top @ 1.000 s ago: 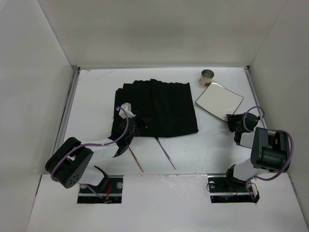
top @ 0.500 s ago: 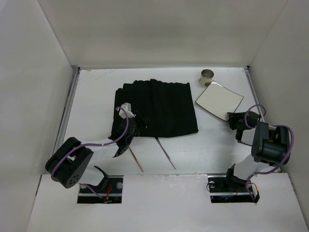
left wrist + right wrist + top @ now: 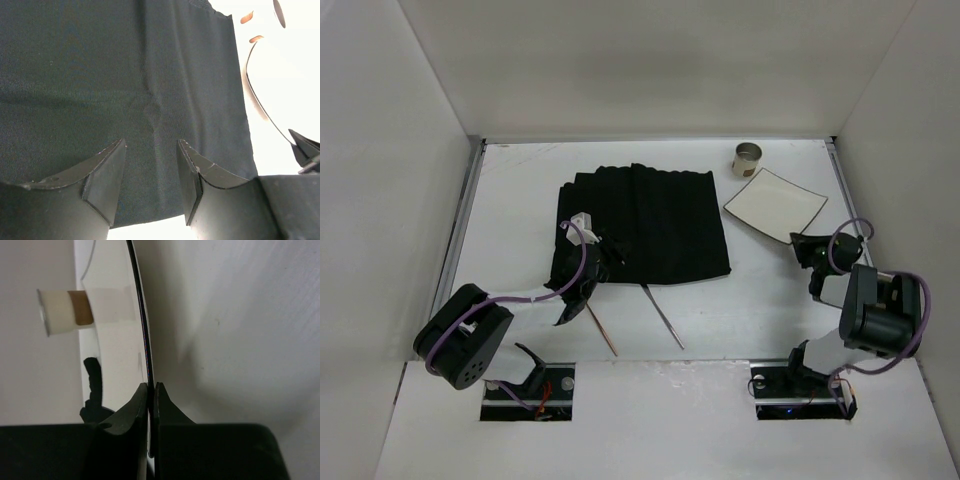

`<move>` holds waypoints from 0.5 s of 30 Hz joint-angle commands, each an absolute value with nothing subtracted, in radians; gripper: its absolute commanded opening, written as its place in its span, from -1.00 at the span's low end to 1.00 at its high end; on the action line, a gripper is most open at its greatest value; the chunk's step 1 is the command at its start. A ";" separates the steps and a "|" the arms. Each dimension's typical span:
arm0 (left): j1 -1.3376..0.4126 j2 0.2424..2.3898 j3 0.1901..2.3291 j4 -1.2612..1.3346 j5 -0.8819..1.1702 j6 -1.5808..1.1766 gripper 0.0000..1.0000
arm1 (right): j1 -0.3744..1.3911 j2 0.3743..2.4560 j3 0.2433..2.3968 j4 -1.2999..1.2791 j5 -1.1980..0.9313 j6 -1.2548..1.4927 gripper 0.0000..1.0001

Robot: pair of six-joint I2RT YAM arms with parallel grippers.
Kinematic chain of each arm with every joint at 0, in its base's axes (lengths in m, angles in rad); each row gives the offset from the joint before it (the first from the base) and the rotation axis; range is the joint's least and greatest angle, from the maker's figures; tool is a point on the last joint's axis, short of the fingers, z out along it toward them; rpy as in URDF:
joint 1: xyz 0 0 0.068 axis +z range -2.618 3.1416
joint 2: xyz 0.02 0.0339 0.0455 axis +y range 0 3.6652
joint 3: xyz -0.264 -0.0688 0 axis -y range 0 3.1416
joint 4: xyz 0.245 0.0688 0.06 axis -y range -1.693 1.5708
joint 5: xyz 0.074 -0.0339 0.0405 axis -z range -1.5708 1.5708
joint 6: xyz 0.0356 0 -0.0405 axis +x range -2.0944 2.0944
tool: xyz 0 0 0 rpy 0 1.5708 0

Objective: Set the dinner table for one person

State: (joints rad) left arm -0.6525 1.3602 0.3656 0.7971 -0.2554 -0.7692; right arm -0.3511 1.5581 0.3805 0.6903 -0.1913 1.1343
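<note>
**Inspector:** What is recorded at the near edge?

**Recorder:** Two thin utensils, one coppery (image 3: 602, 328) and one silvery (image 3: 662, 315), are laid on the dinner table (image 3: 510, 210) just short of the black mat (image 3: 650, 215). Both are slanted, with the long axes running from near-right to far-left.

**Inspector:** And the left gripper (image 3: 150, 150)?

**Recorder:** It is poised over the mat's near-left corner. The fingers are parted moderately and nothing is held between them. Contact with the cloth cannot be confirmed.

**Inspector:** The right gripper (image 3: 151, 386)?

**Recorder:** Its fingers are drawn almost together and pinched on the thin rim of the square white plate (image 3: 775, 205), at the corner nearest the arm. The plate extends beyond the gripper and to its left, over the right side of the table, and is set apart from the mat's right edge. Whether its far corner rests on the surface cannot be determined. A small cup (image 3: 748, 160) stands just beyond that far corner.

**Inspector:** What does the next move turn on?

**Recorder:** The mat lies to the plate's left (the right arm is plainly the nearer), so a leftward carry is judged to be required. A pinch on one corner is considered liable to let the plate swing, and the cup is close by.
</note>
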 commanded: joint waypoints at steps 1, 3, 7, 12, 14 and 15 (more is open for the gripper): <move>-0.651 1.350 0.356 0.868 -0.270 -0.764 -0.14 | -0.346 1.438 0.319 0.592 -0.106 1.094 -0.94; -0.651 1.347 0.356 0.868 -0.270 -0.764 -0.14 | -0.349 1.346 0.304 0.566 -0.094 1.094 -0.95; -0.644 1.347 0.354 0.868 -0.270 -0.767 -0.14 | -0.344 1.133 0.316 0.433 -0.069 1.080 -0.95; -0.633 1.339 0.351 0.868 -0.270 -0.762 -0.14 | -0.309 0.892 0.373 0.263 -0.052 1.048 -0.95; -0.625 1.335 0.348 0.868 -0.270 -0.759 -0.14 | -0.306 0.807 0.393 0.213 -0.066 1.048 -0.95; -0.622 1.336 0.348 0.868 -0.270 -0.759 -0.14 | -0.305 0.773 0.406 0.190 -0.072 1.046 -0.95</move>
State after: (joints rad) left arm -0.6346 1.3602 0.3656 0.7971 -0.2550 -0.7685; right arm -0.3199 0.8776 0.3042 0.1692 -0.0566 1.0473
